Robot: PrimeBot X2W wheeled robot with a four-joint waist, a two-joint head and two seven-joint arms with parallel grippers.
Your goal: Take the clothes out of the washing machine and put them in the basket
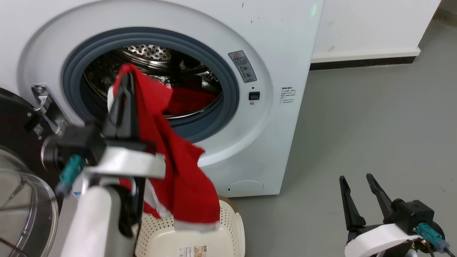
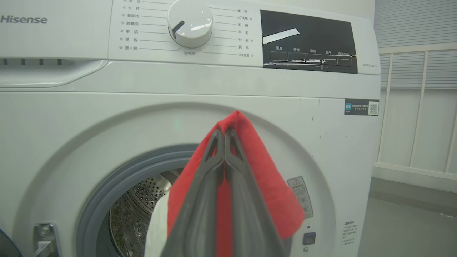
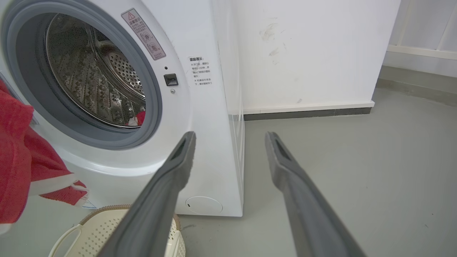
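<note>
Grey floor, white front-loading washing machine: fingers of the left gripper clenched a red white-striped garment above the cream perforated basket. Right gripper stood released; more red cloth lay inside.

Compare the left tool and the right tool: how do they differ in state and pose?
The left tool is shut on a red garment; the right tool is open and holds nothing. The left tool is high before the washing machine; the right tool sits low over the floor. Both have two long dark fingers.
</note>
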